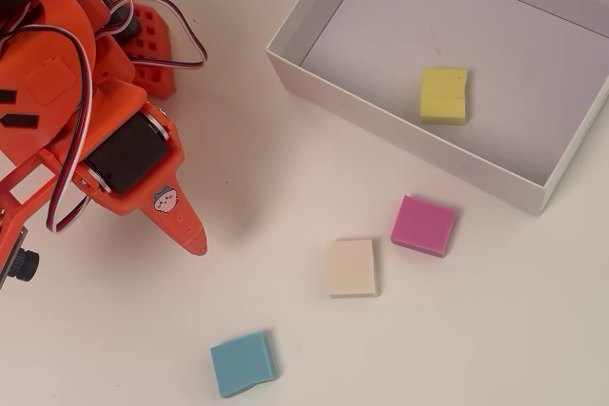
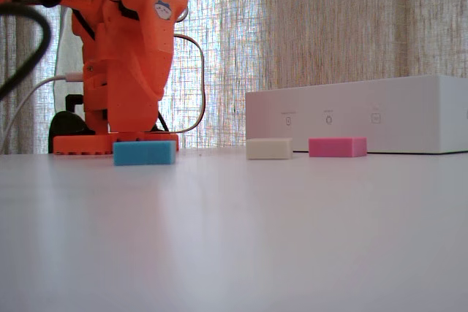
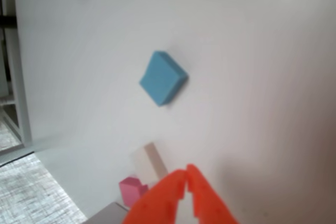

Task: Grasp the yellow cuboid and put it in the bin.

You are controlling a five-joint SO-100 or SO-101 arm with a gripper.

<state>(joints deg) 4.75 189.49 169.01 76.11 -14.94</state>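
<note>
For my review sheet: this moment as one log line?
yellow block: in box | pincer: shut, empty, away from box | blue, cream, pink blocks: on table

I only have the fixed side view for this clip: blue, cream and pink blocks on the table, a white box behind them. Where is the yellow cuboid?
Observer: The yellow cuboid lies on the floor inside the bin, as the overhead view shows; the bin's wall hides it from you.
Operator: Is the gripper holding anything?
Observer: No. In the wrist view the gripper has its fingertips together with nothing between them.
Operator: Is it above the bin?
Observer: No. In the overhead view it is over bare table, left of the cream block and well clear of the bin.
</note>
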